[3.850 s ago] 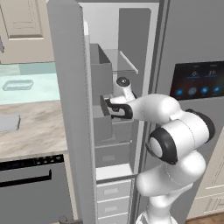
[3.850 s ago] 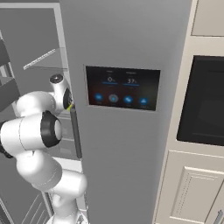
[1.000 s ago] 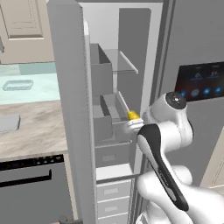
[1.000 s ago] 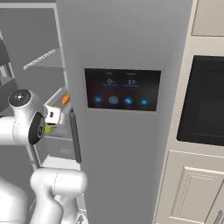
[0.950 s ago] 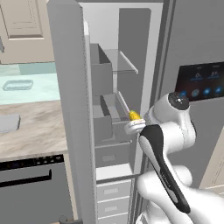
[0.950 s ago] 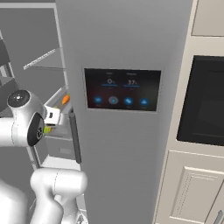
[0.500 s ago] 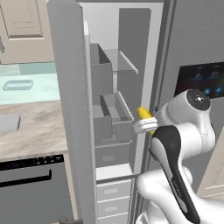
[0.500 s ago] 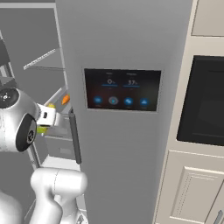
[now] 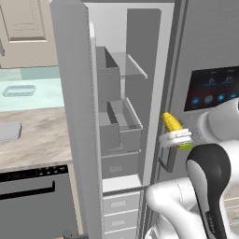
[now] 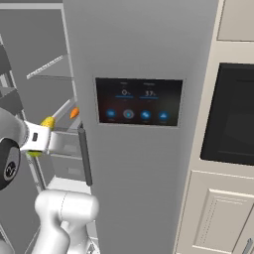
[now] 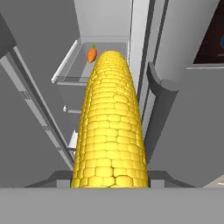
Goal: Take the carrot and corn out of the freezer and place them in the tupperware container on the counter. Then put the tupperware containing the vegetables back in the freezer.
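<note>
A simulated kitchen is presenting beige panelled cabinets, a marbled bench over a dark dishwasher front, and a grey side-by-side fridge whose freezer is standing with its door open. A blue-lit control panel is sitting on the closed fridge door, and a dark oven is set into the cabinetry to the right.

The gripper is grasping the corn, jaws clenched on the cob's sides, just outside the freezer opening and beside the long vertical handle. In the hand view the corn is pointing lengthwise away from the camera, toward the freezer interior.

The carrot is lying in a freezer drawer, well apart from the corn; its orange tip is also showing in the right base view.

The tupperware container is resting at the far end of the bench, well apart from the gripper. A grey flat item is lying nearer on the bench.
</note>
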